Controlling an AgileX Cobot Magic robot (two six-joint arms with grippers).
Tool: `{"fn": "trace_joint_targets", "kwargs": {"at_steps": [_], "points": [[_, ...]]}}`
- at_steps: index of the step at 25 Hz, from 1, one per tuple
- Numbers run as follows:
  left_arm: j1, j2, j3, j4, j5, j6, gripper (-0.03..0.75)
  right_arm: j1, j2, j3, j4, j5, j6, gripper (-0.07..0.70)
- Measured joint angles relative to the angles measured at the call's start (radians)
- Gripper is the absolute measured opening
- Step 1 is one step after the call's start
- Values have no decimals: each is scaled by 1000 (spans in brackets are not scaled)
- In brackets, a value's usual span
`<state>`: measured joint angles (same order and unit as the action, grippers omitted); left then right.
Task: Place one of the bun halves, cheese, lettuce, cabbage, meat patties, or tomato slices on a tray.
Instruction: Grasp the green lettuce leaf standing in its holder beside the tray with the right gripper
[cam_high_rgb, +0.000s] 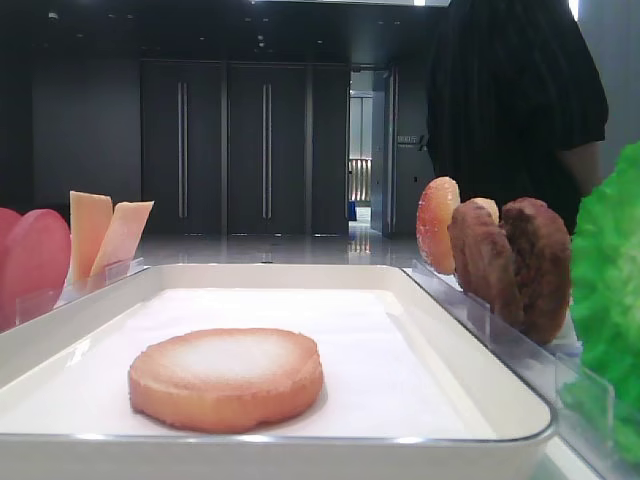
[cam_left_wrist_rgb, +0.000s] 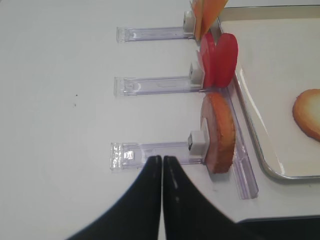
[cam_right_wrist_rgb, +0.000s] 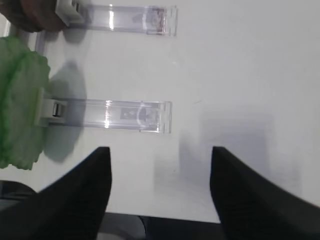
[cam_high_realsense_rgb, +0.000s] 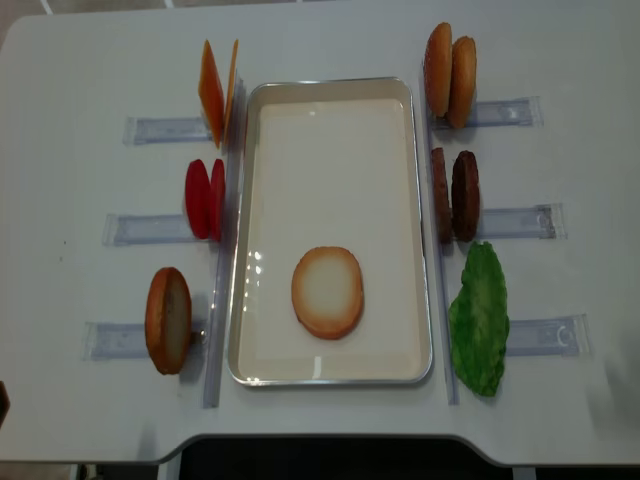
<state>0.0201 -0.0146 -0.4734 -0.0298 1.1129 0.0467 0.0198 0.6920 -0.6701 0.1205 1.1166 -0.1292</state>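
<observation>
One bun half (cam_high_realsense_rgb: 327, 292) lies flat in the white tray (cam_high_realsense_rgb: 330, 88), near its front end. Another bun half (cam_left_wrist_rgb: 218, 131) stands upright in the rack left of the tray. My left gripper (cam_left_wrist_rgb: 162, 159) is shut and empty, well to the left of this bun. Behind it stand tomato slices (cam_left_wrist_rgb: 218, 60) and cheese (cam_left_wrist_rgb: 205, 15). On the right, lettuce (cam_right_wrist_rgb: 20, 100) leans in its rack; my right gripper (cam_right_wrist_rgb: 160, 150) hangs open and empty over bare table beside it. Meat patties (cam_high_realsense_rgb: 455, 195) and two bun halves (cam_high_realsense_rgb: 450, 75) stand further back. Cabbage is out of view.
Clear plastic racks (cam_high_realsense_rgb: 510, 222) line both sides of the tray. A person in dark clothes (cam_high_rgb: 520, 100) stands behind the table at the right. The table's front edge (cam_high_realsense_rgb: 320, 440) runs just below the tray.
</observation>
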Motion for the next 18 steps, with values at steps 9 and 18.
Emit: {"fn": "trace_joint_targets", "kwargs": {"at_steps": [9, 18], "points": [[0, 0, 0, 0, 0, 0, -7, 0, 344, -188, 1, -13, -14, 415], [0, 0, 0, 1, 0, 0, -7, 0, 396, -281, 11, 64, 36, 415]]}}
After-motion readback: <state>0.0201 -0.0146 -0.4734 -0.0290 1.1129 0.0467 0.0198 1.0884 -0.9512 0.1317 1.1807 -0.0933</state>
